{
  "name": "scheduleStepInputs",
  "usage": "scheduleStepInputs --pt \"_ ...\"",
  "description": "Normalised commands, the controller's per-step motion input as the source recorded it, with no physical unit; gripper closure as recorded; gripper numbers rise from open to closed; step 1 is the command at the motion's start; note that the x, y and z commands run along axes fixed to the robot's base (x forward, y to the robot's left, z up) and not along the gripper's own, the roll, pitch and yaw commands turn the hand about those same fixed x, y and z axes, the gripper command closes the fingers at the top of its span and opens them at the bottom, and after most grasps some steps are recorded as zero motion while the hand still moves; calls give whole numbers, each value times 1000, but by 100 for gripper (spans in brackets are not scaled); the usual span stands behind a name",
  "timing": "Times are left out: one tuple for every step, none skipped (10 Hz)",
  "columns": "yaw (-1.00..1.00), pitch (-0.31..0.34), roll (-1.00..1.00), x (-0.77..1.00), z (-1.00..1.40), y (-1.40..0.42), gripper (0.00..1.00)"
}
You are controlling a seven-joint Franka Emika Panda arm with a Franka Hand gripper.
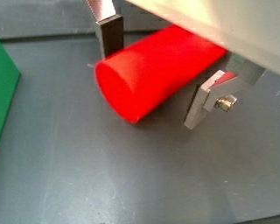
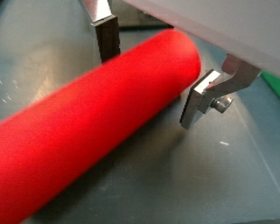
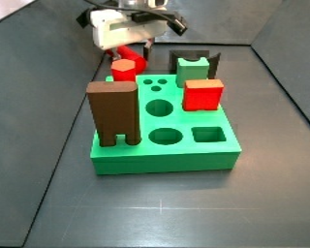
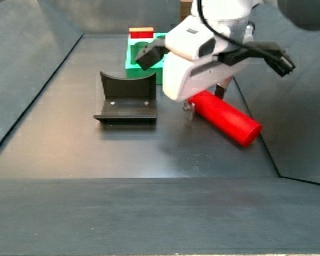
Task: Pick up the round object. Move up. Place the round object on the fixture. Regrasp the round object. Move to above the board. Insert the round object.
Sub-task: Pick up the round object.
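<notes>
Nearest in a side view, the green board (image 3: 165, 145) sits on the grey counter (image 3: 158, 208), thick and square, with holes in its top. A tall brown block (image 3: 113, 113) stands in the near left corner, a red cube (image 3: 203, 94) sits toward the right edge, and a short red peg (image 3: 124, 70) rises at the far left; several round holes and one square hole stay open. Just behind the board stands the dark fixture (image 3: 192, 63), a light green block in the board in front of it; from the opposite side view the fixture (image 4: 127, 98) shows as an L-shaped bracket on a base plate. Beyond it, the claw (image 4: 192, 104) is down at the counter, the red cylinder (image 4: 226, 118) lying on its side there. In both wrist views the cylinder (image 1: 154, 70) (image 2: 101, 122) lies between the silver fingers (image 1: 206, 101), one plate on each side, close to its curved wall. Claw open around the cylinder; contact cannot be told.
</notes>
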Motion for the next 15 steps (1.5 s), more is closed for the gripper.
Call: scheduleStepInputs --pt "43 53 184 71 -311 0 0" --pt "-46 0 0 0 -154 0 0" --pt "0 -26 -93 0 0 66 0" --pt "0 0 0 0 0 0 0" --pt "0 0 0 0 0 0 100" --pt "0 0 0 0 0 0 100" --pt "0 0 0 0 0 0 100" --pt "0 0 0 0 0 0 100" --pt "0 0 0 0 0 0 100" --pt "0 0 0 0 0 0 100" --pt "0 0 0 0 0 0 100" --pt "0 0 0 0 0 0 100" --pt "0 0 0 0 0 0 100" --pt "0 0 0 0 0 0 100" --pt "0 0 0 0 0 0 100"
